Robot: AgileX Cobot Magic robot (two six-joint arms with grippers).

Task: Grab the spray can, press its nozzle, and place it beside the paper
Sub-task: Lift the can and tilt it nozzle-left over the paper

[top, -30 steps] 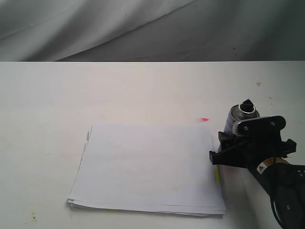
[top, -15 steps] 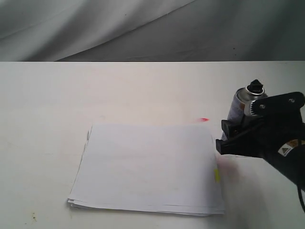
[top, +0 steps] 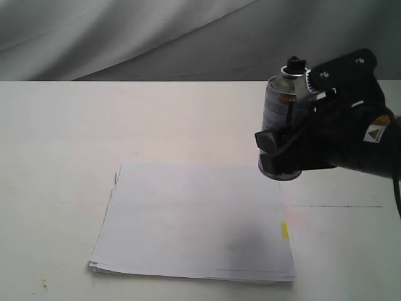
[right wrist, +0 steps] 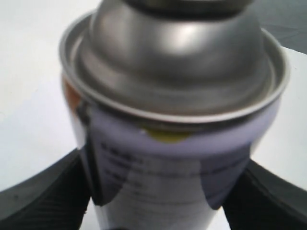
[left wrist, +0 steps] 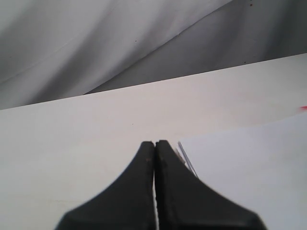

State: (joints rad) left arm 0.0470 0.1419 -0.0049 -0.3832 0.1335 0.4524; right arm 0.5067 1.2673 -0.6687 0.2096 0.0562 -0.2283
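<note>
The silver spray can with its white label hangs in the air above the paper's far right corner, tilted a little, with my right gripper shut on its body. Its black nozzle tops the silver rim. The right wrist view is filled by the spray can, a black finger pressing on each side. The paper, a stack of white sheets with a small yellow tab, lies flat on the table. In the left wrist view my left gripper is shut and empty beside the paper.
A white table carries everything, with a grey cloth backdrop behind it. A faint dark line crosses the table right of the paper. The left arm does not show in the exterior view.
My right gripper has lifted the spray can off the table, carrying it up and leftward to above the paper's far right corner. The small red mark near that corner is now hidden.
</note>
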